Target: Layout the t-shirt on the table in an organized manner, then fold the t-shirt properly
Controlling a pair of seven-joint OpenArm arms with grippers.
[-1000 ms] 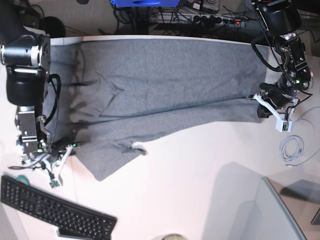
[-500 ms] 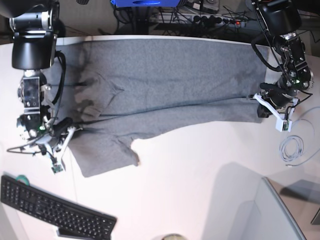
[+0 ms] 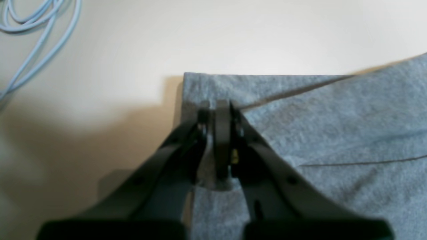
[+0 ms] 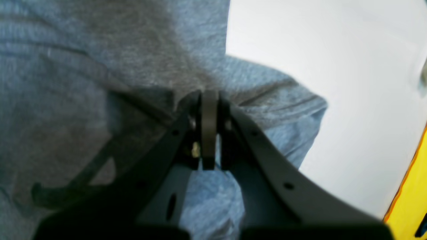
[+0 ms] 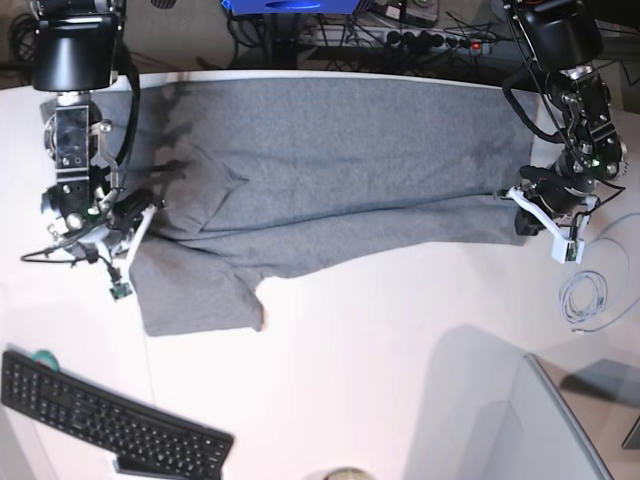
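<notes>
Two end effectors are clamped on the t-shirt (image 5: 330,170), which you have stretched across the far half of the tabletop (image 5: 400,350). Your left end effector (image 5: 522,213) pinches the hem corner at the base view's right, and the left wrist view shows its jaws closed with grey fabric bunched between them. Your right end effector (image 5: 135,222) grips the shoulder area at that view's left, jaws pressed together on a fold, with a short sleeve (image 5: 200,290) hanging toward the near side just beside it. One long crease runs across the shirt's body. Watch what sits around you: a black keyboard (image 5: 105,420) lies near the lower left corner, close to the sleeve but apart from it, and a coiled pale blue cable (image 5: 585,298) rests on the tabletop just below your left end effector. Behind the far edge, dark cables and a power strip (image 5: 400,38) crowd the background.
</notes>
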